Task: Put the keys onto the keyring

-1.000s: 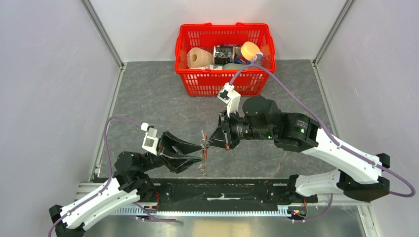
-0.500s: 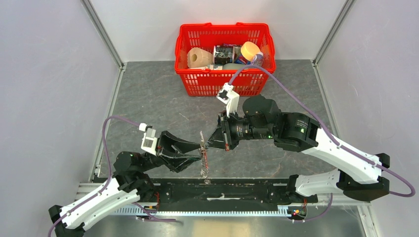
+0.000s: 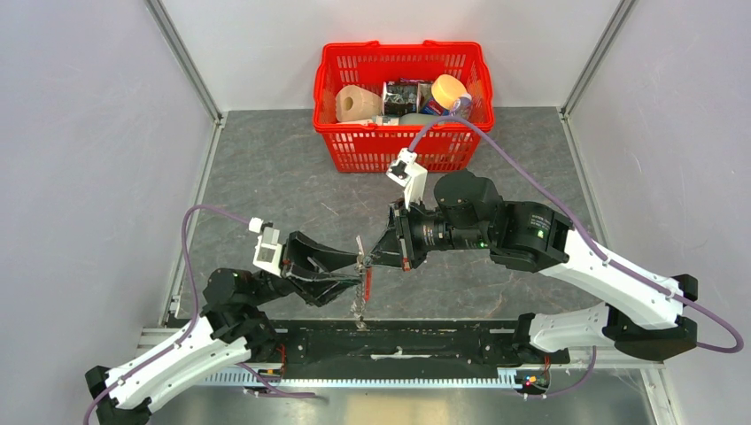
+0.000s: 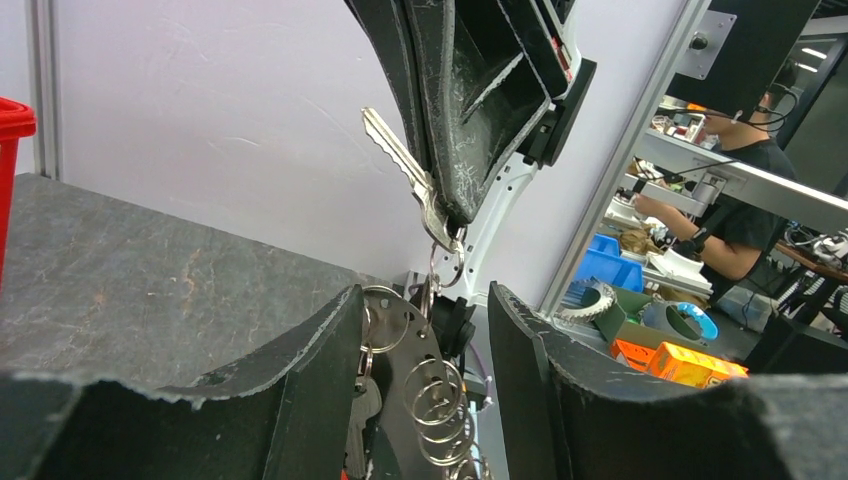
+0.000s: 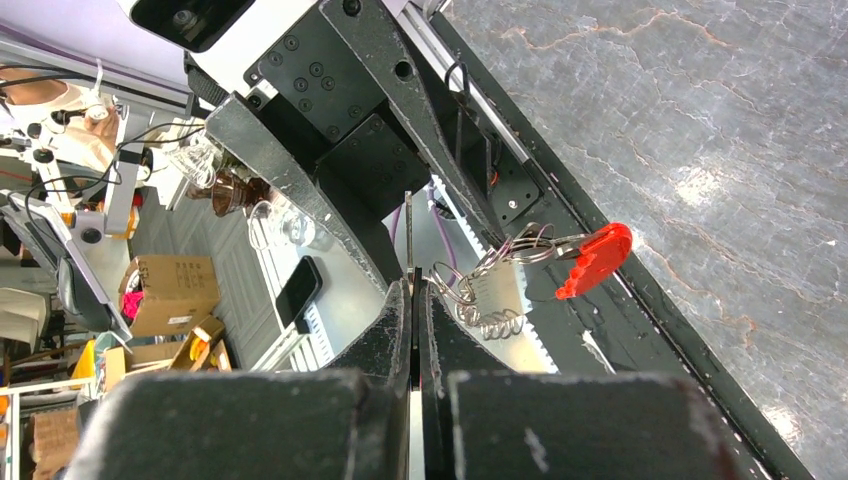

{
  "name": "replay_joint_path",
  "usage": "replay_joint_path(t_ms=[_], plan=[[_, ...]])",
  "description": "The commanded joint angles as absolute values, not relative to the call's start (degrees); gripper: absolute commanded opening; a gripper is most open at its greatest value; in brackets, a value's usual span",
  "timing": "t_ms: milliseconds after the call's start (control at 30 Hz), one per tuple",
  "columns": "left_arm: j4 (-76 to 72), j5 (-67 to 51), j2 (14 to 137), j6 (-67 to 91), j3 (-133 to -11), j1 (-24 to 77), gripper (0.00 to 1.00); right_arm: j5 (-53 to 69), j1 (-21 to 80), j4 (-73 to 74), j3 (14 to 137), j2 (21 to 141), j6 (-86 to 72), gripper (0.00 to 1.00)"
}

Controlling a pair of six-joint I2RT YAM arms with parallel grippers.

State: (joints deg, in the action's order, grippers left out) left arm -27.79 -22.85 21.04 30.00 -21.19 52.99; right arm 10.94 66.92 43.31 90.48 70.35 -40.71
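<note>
My right gripper is shut on a key. The key's silvery blade sticks out of the right gripper's fingers in the left wrist view and shows edge-on in the right wrist view. A small ring at the key's head links to the keyring, which is several rings and a wire coil with keys and a red toothed piece. The keyring hangs above the table's front. My left gripper is open. Its fingers stand either side of the hanging keyring, which lies close against the left finger.
A red basket with a paper roll, a jar and packets stands at the back. The black base rail runs along the front edge under the hanging keyring. Grey walls close in both sides.
My left gripper's jaws have stayed part open. The keyring now hangs from the key in my right gripper. Both arms have moved only slightly.
</note>
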Motion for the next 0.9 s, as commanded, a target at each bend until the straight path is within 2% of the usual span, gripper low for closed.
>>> replay_joint_path(t_ms=[0,133,333,467,700,867], plan=[[-28.9,-23.5,22.0,27.4,-23.4,53.0,0.56,12.3,67.2,38.9,92.9,70.1,-41.3,0.00],[-29.2,-24.1,22.1,27.5,-23.3,53.0,0.55,12.5,67.2,38.8,92.9,70.0,-41.2,0.00],[-29.0,-24.5,21.9,27.6,-23.3,53.0,0.49,12.7,67.2,38.6,93.0,69.9,-41.3,0.00],[-28.9,-25.0,22.3,27.5,-23.5,53.0,0.37,12.8,67.2,38.4,92.9,69.9,-41.4,0.00],[-28.6,-26.8,23.7,27.6,-24.9,53.0,0.02,13.2,67.2,38.1,92.5,69.7,-41.7,0.00],[-28.6,-26.6,22.4,27.8,-25.0,53.0,0.02,12.8,67.2,37.9,91.7,69.0,-41.8,0.00]])
